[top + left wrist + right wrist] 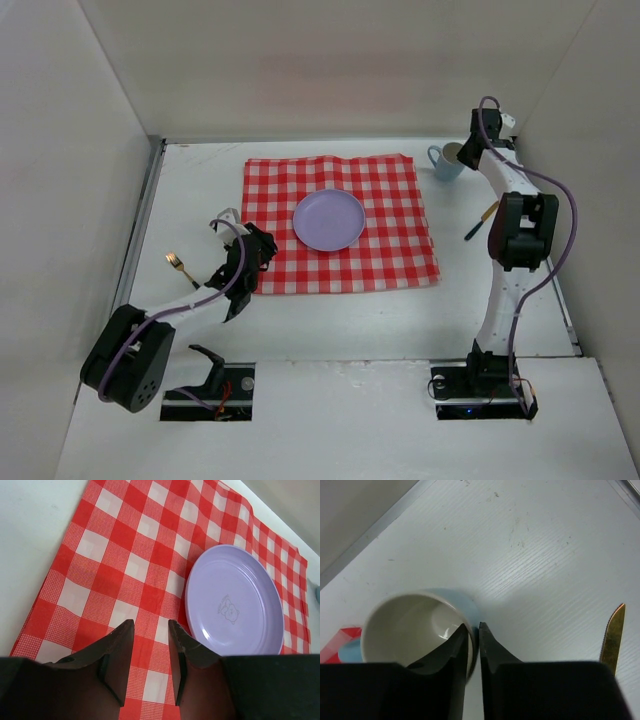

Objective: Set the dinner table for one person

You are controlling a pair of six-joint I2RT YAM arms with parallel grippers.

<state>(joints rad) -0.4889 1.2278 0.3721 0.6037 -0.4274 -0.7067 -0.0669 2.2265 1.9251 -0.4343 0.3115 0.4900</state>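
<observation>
Purple plate (235, 592) bears faint cartoon emblem

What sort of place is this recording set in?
Probably a robotics lab test cell, not a home: a white tabletop boxed in by plain wall panels, with the left arm and right arm bolted at its near edge.

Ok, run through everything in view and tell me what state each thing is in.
Cloth: spread flat on the table.
Plate: upright, empty, on the cloth.
Mug: upright, empty, off the cloth.
Fork: lying on the table, untouched.
Knife: lying on the table, untouched.
Left gripper: open, empty.
Right gripper: shut on the mug's rim.
</observation>
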